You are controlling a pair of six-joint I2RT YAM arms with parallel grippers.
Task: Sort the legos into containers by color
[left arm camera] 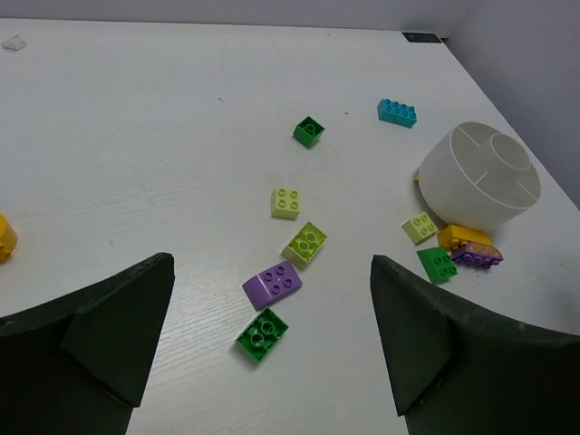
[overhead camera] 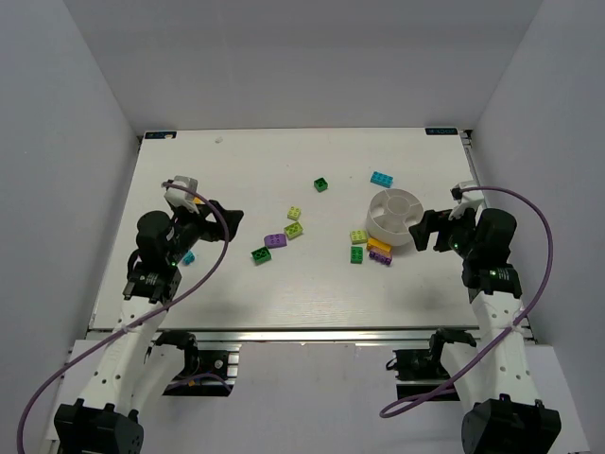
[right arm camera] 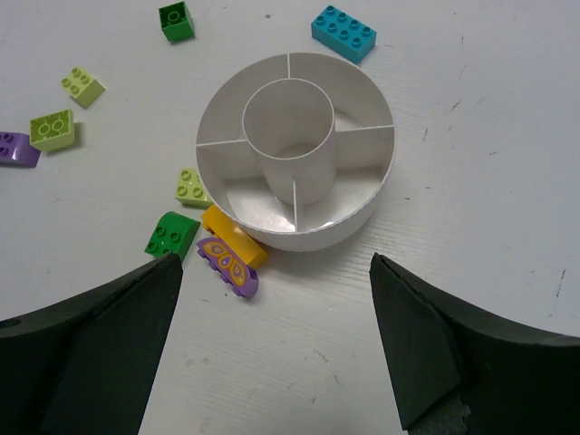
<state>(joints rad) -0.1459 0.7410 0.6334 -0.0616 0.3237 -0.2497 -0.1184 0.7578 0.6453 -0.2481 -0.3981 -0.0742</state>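
The white divided bowl (overhead camera: 395,216) stands right of centre, and its compartments (right arm camera: 263,201) hold no bricks. Against its near-left side lie an orange brick (right arm camera: 234,237), a purple butterfly brick (right arm camera: 228,266), a dark green brick (right arm camera: 171,236) and a lime brick (right arm camera: 193,188). A cyan brick (overhead camera: 382,178) and a dark green brick (overhead camera: 321,183) lie behind. Mid-table lie two lime bricks (left arm camera: 286,203) (left arm camera: 304,243), a purple brick (left arm camera: 274,283) and a green brick (left arm camera: 263,333). My left gripper (overhead camera: 227,222) is open and empty at the left. My right gripper (overhead camera: 425,230) is open and empty just right of the bowl.
A small cyan brick (overhead camera: 188,257) lies beside the left arm. An orange piece (left arm camera: 4,237) lies at the left, near the left gripper. Grey walls enclose the white table (overhead camera: 236,161) on three sides.
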